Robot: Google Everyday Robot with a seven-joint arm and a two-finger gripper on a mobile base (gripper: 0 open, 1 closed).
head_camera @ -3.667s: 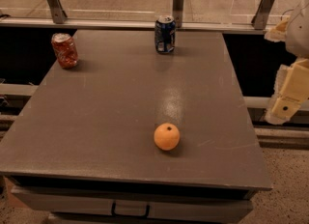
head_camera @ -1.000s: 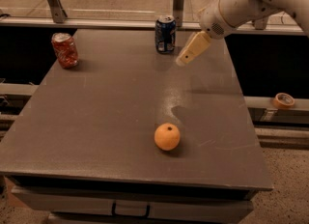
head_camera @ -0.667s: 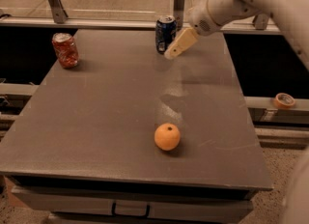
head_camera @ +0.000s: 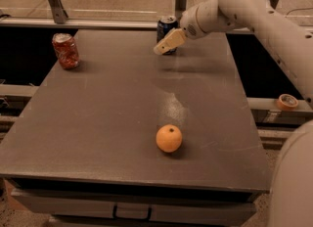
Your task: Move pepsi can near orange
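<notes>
pepsi can (head_camera: 166, 26) rear | gripper (head_camera: 164, 45) before it | orange (head_camera: 169, 138) front | red can (head_camera: 65, 51) rear-left

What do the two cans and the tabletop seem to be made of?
Blue pepsi can: likely thin metal, silvery top. Red can: same, glossy, dented. Table: matte grey, maybe laminate, faint sheen. The hand, in front of the pepsi can, looks beige plastic.

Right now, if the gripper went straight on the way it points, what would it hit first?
Gripper sits at the pepsi can, pointing down-left in view. Likely the table beside the can first; depth unclear, it may clip the can.
</notes>
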